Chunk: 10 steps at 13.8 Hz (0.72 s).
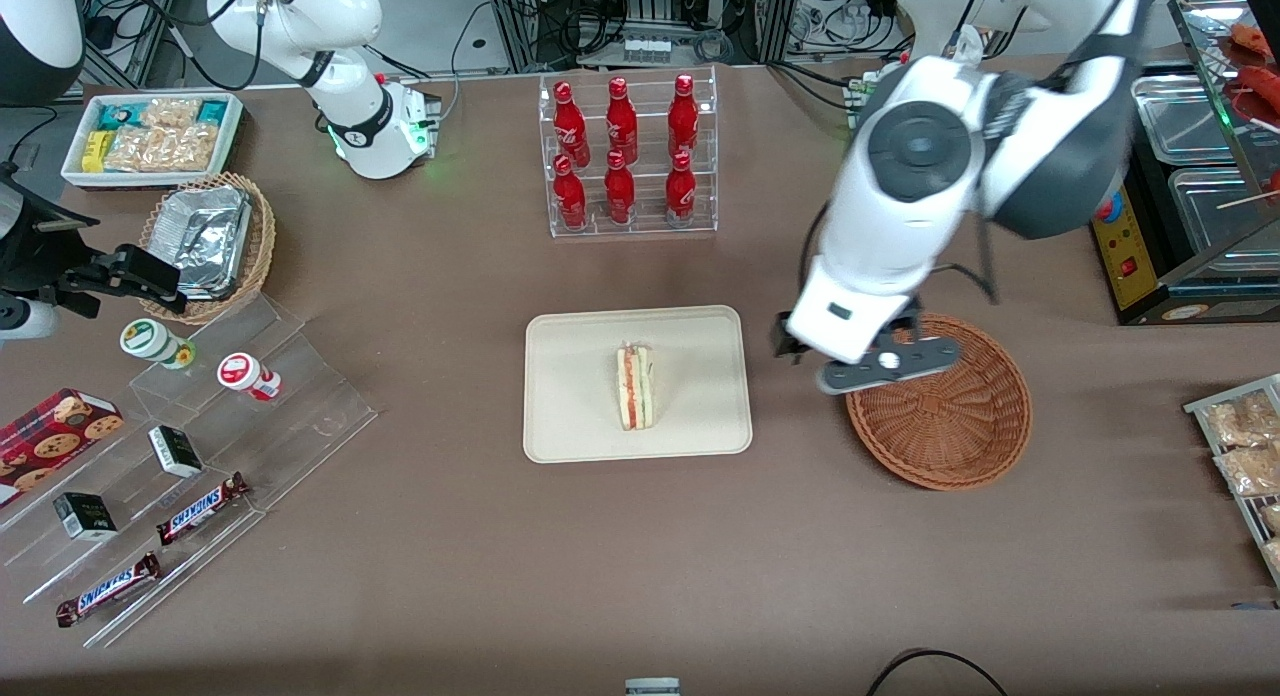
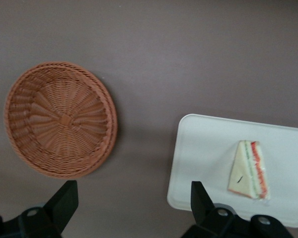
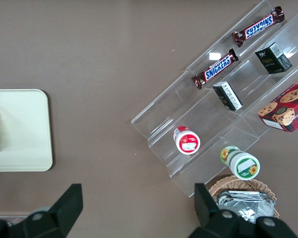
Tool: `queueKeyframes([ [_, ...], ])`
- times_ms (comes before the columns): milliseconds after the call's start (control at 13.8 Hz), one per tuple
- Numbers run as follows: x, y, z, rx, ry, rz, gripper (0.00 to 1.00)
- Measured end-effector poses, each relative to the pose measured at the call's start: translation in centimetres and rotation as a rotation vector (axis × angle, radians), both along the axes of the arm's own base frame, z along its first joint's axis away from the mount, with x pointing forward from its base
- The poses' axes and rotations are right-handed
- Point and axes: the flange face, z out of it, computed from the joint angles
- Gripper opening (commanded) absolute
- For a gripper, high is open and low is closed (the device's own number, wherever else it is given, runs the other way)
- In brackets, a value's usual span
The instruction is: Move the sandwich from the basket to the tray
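Sandwich (image 1: 634,387): small triangular wedge of pale bread with red-orange and green filling layers showing along one edge; it stands on its edge on the tray (image 1: 570,416), near the tray's middle. Tray: flat, cream-coloured, rectangular, with rounded corners and a low rim, resting on the worktop. Basket (image 1: 950,431): round, shallow, reddish-brown woven wicker, upright and holding nothing, beside the tray toward the working arm's end, the two apart. Gripper (image 1: 880,364): above the basket's rim, jaws spread, holding nothing.
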Motion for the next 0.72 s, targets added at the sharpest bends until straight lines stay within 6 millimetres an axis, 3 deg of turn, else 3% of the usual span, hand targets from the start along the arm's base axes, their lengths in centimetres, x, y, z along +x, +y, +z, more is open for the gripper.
queueKeyframes([
  [362,0.3,10.6,5.1,-0.034,0.054,-0.106,1.00],
  [725,-2.3,17.5,8.4,-0.030,0.065,-0.176,1.00],
])
